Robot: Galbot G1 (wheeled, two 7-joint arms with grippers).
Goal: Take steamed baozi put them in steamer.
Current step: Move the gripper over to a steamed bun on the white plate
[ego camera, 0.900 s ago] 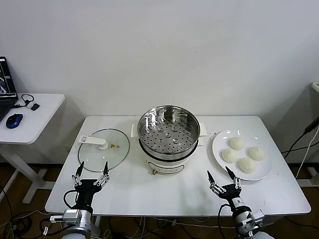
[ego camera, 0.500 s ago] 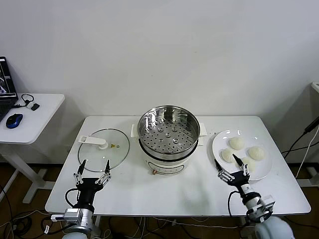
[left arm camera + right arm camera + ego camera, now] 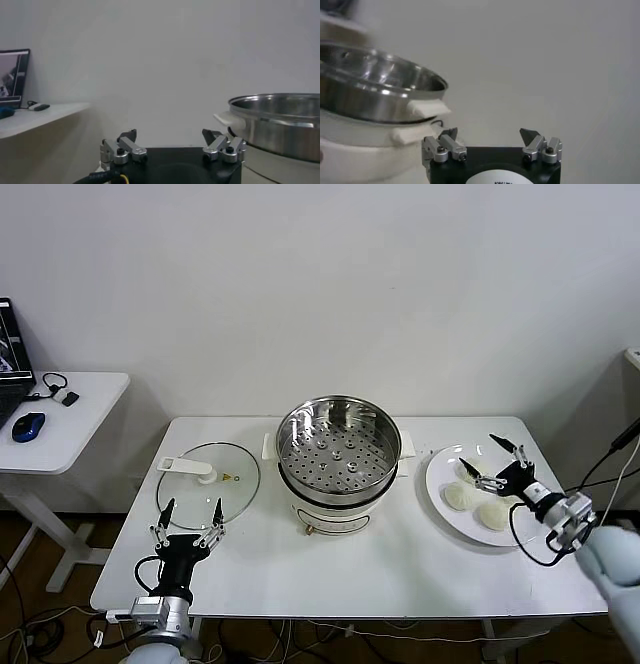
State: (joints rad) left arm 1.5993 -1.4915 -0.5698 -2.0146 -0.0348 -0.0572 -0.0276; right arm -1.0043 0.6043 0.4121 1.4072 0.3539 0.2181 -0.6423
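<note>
The steamer (image 3: 338, 446), a shiny steel basket with a perforated floor on a white pot base, stands mid-table and holds nothing. The steamed baozi lie on a white plate (image 3: 437, 474) to its right. Two of them (image 3: 459, 498) (image 3: 494, 515) show plainly; the others are partly hidden behind my right gripper (image 3: 480, 454). That gripper is open, hovers over the plate and holds nothing. My left gripper (image 3: 188, 519) is open and empty near the table's front left. The steamer also shows in the right wrist view (image 3: 375, 95) and the left wrist view (image 3: 280, 120).
A flat glass lid (image 3: 208, 479) lies left of the steamer, just beyond my left gripper. A white side table (image 3: 60, 419) with a blue mouse and a laptop stands at far left. Cables hang off the right.
My right gripper has moved from the table's front edge up and to the right, over the plate of baozi. My left gripper has barely shifted.
</note>
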